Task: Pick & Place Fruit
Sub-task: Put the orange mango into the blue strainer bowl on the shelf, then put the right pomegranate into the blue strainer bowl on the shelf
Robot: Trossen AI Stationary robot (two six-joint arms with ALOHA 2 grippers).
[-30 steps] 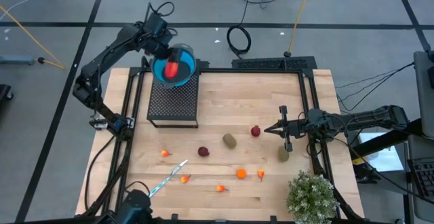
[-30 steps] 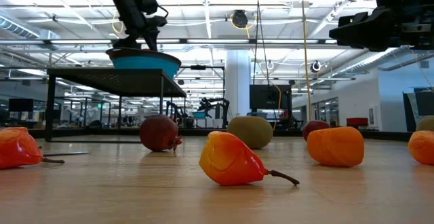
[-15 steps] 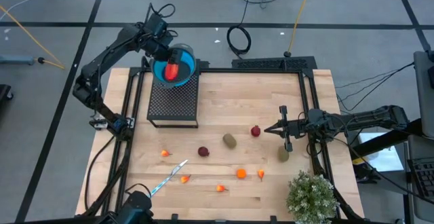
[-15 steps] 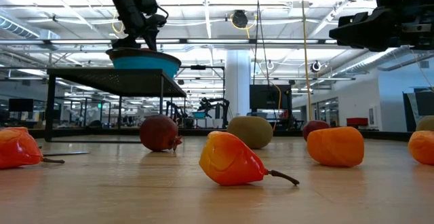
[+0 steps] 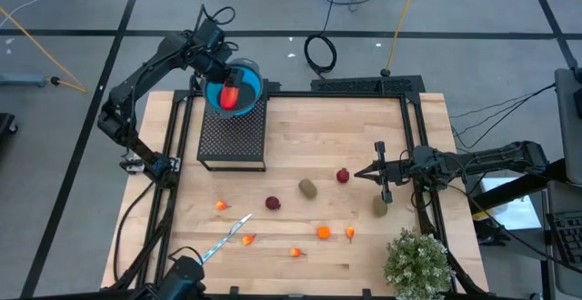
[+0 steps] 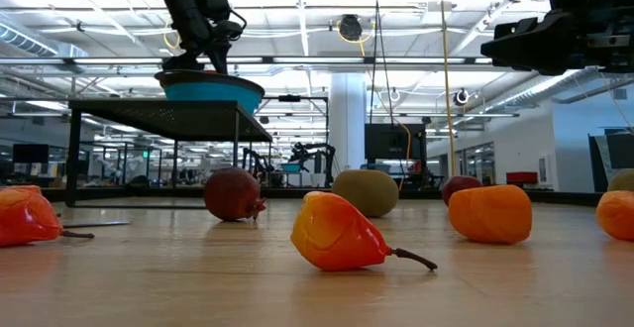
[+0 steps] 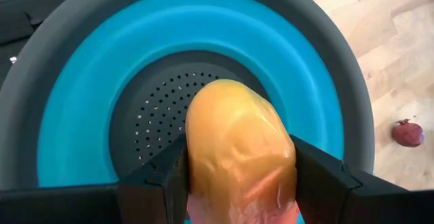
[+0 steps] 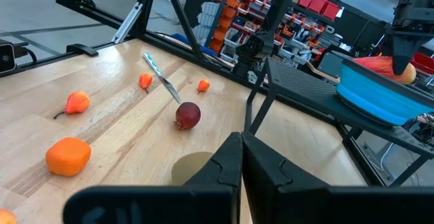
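Note:
A blue bowl (image 5: 249, 98) with a grey rim stands on a black mesh stand (image 5: 233, 136) at the table's far left. My left gripper (image 5: 227, 84) hangs over the bowl, shut on a larger red-orange fruit (image 7: 237, 142). Small fruit lie on the wood: dark red round ones (image 5: 342, 175) (image 5: 273, 203), olive ovals (image 5: 308, 188) (image 5: 379, 206) and orange bits (image 5: 323, 232) (image 5: 221, 205). My right gripper (image 5: 358, 174) waits shut and level at the table's right, close to the dark red fruit there. My left gripper pinches the red-orange fruit by its two long sides (image 7: 196, 166), one dark finger (image 7: 163, 173) on each side. The fingers slant down from the far left. The fruit's free end juts over the bowl's hole-dotted bottom (image 7: 156, 115); I cannot tell whether it touches the bowl.
A thin silver-blue stick (image 5: 225, 236) lies near the front left among orange bits (image 5: 247, 239) (image 5: 296, 252). A bushy green plant (image 5: 418, 259) stands at the front right corner. Bare wood lies between the stand and the fruit.

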